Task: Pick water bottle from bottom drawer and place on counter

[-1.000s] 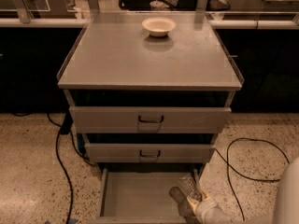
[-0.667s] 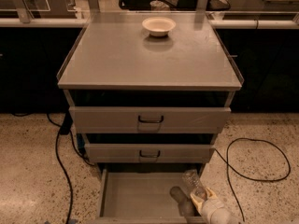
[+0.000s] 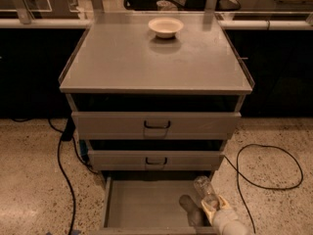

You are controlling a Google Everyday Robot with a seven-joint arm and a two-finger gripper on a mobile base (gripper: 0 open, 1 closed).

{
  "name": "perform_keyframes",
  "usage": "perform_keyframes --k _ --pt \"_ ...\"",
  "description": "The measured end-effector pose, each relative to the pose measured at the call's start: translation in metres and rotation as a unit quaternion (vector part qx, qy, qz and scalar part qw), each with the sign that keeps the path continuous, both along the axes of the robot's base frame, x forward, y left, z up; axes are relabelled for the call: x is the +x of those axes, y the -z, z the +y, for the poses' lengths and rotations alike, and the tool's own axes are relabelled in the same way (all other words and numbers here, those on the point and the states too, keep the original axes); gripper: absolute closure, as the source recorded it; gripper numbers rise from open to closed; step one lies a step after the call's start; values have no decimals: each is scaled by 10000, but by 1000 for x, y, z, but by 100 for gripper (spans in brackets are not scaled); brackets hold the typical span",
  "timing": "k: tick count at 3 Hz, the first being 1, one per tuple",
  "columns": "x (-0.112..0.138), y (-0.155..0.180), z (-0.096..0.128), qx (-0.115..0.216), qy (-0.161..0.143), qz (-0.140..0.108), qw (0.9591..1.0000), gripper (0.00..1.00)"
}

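Note:
The bottom drawer is pulled open below the two wider drawers. My gripper is inside it at the right side, reaching in from the lower right. It is shut on the water bottle, a small clear bottle that stands tilted up out of the fingers near the drawer's right wall. One pale finger lies to the bottle's left and another to its right. The counter is the broad grey top of the cabinet, well above the gripper.
A white bowl sits at the back middle of the counter. The two upper drawers are shut. Black cables run over the speckled floor on both sides of the cabinet. A rail and glass panels stand behind the counter.
My wrist has shifted slightly right and up. The bottle stands a little higher in the drawer than before.

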State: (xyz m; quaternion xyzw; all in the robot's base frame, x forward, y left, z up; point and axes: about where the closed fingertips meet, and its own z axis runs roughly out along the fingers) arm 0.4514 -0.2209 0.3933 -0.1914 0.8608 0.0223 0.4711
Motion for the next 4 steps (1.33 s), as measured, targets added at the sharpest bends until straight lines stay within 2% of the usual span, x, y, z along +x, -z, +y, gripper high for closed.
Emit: perform_keyframes --k 1,2,3,4 --pt "-5 -27 -18 -37 353 -355 9987 100" --pt "-6 -56 -31 -100 632 -674 9957 100" --pt "-4 -88 -38 -198 866 -985 9912 100" --pt "-3 -115 -34 -288 907 -1194 9883 100"
